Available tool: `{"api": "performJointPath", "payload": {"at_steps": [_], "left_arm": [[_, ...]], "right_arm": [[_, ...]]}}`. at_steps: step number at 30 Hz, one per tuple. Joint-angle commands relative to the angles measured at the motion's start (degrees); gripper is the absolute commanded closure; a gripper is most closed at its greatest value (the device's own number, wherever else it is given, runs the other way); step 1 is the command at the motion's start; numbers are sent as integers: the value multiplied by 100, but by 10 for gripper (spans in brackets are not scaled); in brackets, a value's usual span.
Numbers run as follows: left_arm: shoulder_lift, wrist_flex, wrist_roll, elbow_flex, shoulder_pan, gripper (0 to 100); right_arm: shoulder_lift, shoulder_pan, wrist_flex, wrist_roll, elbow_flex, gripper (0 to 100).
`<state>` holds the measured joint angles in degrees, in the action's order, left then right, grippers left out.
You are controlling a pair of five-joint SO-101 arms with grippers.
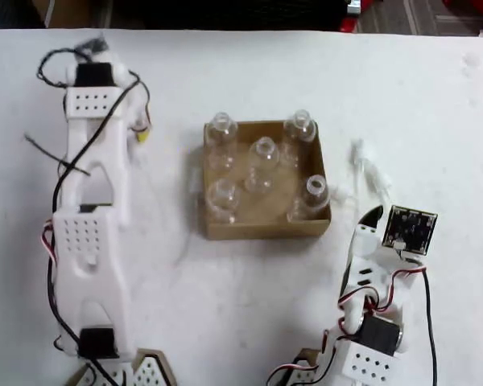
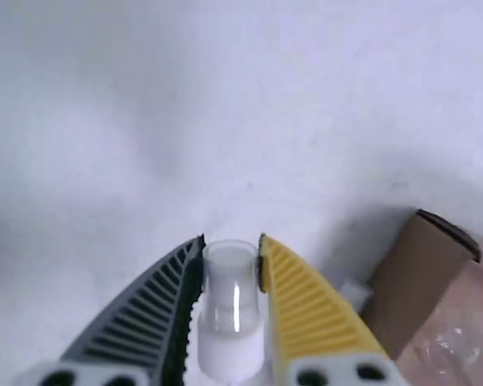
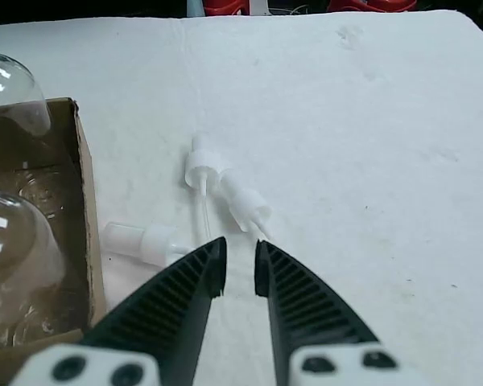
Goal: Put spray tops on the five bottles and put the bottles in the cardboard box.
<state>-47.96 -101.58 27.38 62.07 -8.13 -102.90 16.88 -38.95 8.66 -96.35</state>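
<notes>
Left jaws: are pinching a top (image 2: 229, 305) between the grey and yellow sides, its clear cap pointing out past the tips.
Right jaws: are standing slightly spread and gripping nothing, tips hanging low over the tabletop (image 3: 362, 161).
Just beyond the right jaws: three loose tops (image 3: 201, 165) are lying on their sides close together, one of them nearly under the tips.
Just beyond the left jaws: bare tabletop is showing, with a corner of the box (image 2: 431, 273) near the yellow side.
Box: is sitting mid-tabletop between the two arms, three of the loose tops lying just outside its wall on the right arm's side and the fourth on the left arm's.
Bottles (image 1: 263, 157): all five are standing upright inside the box, one in each corner and one in the middle.
Done so far: the boxing appears to be finished.
Left to do: the capping is looking barely begun. Five tops are off the bottles, one held and four loose, so all five bottles are waiting for theirs.
Necks: none is wearing a top yet.
</notes>
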Motion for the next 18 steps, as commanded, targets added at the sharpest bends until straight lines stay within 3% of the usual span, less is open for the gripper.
{"api": "performJointPath", "payload": {"at_steps": [1, 6, 13, 18], "left_arm": [[989, -70, -484, 264, 286, 980], [2062, -88, -677, 193, 602, 980], [3969, -35, -1064, -1486, 1270, 980], [5182, 747, -1046, -2171, 1209, 980]], "right_arm": [[-40, 48, 22, -18, -53, 946], [-40, 48, 22, -18, -53, 946], [-40, 48, 22, -18, -53, 946], [-40, 48, 22, -9, -53, 946]]}}
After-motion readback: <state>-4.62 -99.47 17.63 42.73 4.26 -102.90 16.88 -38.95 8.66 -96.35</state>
